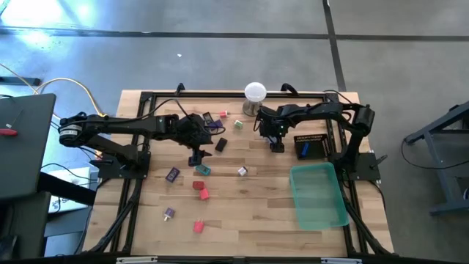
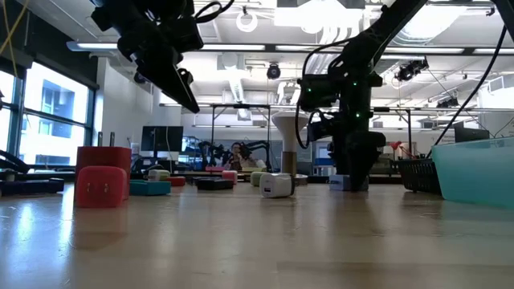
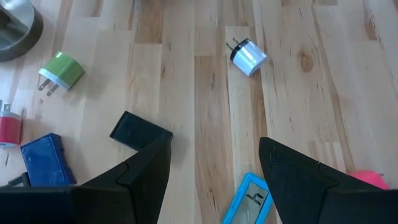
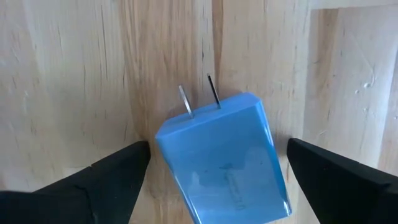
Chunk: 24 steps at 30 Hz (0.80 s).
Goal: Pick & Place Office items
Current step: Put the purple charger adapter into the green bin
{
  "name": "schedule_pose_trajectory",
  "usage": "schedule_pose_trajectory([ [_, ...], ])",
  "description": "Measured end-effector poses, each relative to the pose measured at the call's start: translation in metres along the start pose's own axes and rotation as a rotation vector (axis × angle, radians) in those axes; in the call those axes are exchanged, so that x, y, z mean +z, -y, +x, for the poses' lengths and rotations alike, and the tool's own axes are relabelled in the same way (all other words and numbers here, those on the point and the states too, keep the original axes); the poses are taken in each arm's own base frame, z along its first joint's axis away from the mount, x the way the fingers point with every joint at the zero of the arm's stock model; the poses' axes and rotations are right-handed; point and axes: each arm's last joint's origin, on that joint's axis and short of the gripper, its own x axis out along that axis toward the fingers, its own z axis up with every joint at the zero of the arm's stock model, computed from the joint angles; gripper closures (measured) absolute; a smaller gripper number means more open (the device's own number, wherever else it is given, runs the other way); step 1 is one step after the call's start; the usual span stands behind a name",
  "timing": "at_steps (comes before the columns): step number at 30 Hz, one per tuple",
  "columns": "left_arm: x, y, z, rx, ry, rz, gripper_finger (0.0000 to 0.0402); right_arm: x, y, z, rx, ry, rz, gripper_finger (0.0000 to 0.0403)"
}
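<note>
Trouble is waiting in the tilt: the blue plug adapter [image 4: 221, 158] is lying skewed between the fingers [image 4: 109, 177] of my right gripper [image 1: 276, 145], which are standing wide open on either side without touching it, so I am judging that closing now could twist it out or pinch a corner. Its smooth, rounded faces are looking slippery, and its two metal prongs are pointing away from the wrist. It is resting on the bare wood near the black rack [image 1: 314, 145], between the white ball and the green tray [image 1: 318, 195]. My left gripper [image 1: 196, 156] is hanging open and empty above the scattered items, over a teal piece [image 3: 249, 200].
</note>
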Motion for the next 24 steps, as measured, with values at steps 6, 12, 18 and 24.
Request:
schedule_pose_trajectory([
  [6,0.0009,-0.0002,0.0,0.001,0.009,0.001,0.0168,0.0012,0.0004,0.0001,-0.003,0.014,0.06,0.0027],
  [12,0.0009,-0.0001,0.0,0.001,0.009,0.006,0.0168,0.002,0.0008,0.0001,-0.018,0.019,0.103,0.0027],
  [18,0.001,-0.0001,-0.0001,0.001,0.009,0.006,0.0168,0.0023,0.001,0.0002,-0.028,0.022,0.105,0.0027],
  [24,0.0009,-0.0001,-0.0001,0.001,0.009,0.006,0.0168,0.0032,0.0014,0.0001,-0.031,0.032,0.173,0.0027],
])
